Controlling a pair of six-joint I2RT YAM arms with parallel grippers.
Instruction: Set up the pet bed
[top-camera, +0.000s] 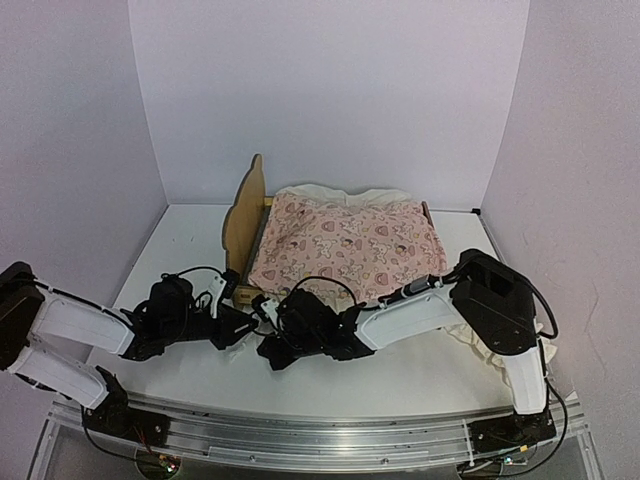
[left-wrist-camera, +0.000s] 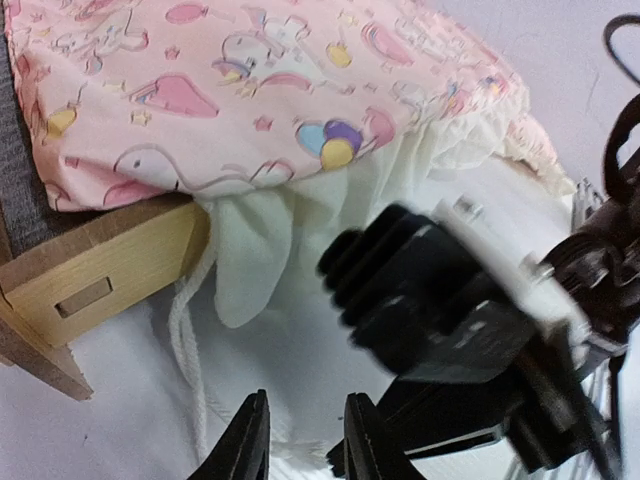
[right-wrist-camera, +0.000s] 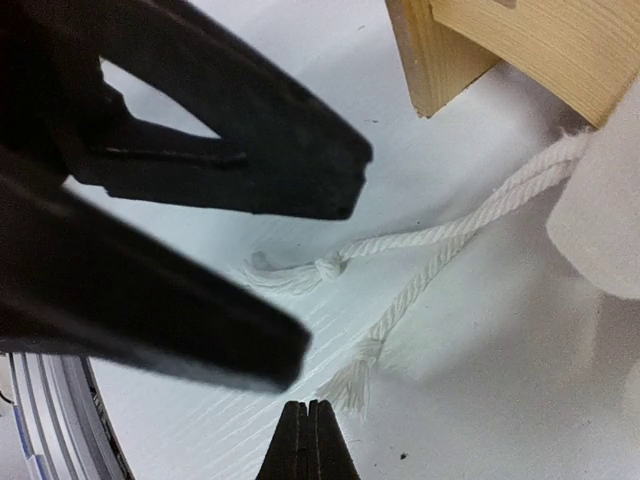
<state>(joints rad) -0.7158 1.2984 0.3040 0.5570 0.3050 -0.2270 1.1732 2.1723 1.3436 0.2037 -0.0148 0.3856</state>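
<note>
- Right now your pet bed (top-camera: 243, 215) stands at the middle of the bench (top-camera: 190, 235), towards the far side, with its pale-wood bear-ear headboard at the left end.
- A pink quilt (top-camera: 350, 245) lies over the bed and covers nearly all of the top. Its print is pictures only: hearts, balloons and small animals, seen best from your left wrist (left-wrist-camera: 250, 90).
- Cream ruffled fabric (left-wrist-camera: 250, 260) hangs out from under the quilt at the near edge, over the wooden rail (left-wrist-camera: 110, 275). That rail has a small rectangular slot cut in it, and a strip of dark grey base (left-wrist-camera: 15, 170) shows above it at the left.
- A white twisted cord (right-wrist-camera: 440, 235) runs from beside the bed's corner leg across the bench. Each strand ends in a small knot and a frayed tuft.
- Your left gripper (left-wrist-camera: 305, 450) sits low at the bed's near left corner with its fingers parted. Only white bench and the cord's end show in the gap between them, so it grips nothing that you can see.
- Your right gripper (right-wrist-camera: 308, 440) is closed, tips pressed flat together. One frayed cord end lies just beside the tips, not between them.
- From above, both arms meet just near of the bed's near left corner, and the right arm's wrist (left-wrist-camera: 450, 290) fills the space in front of your left camera.
</note>
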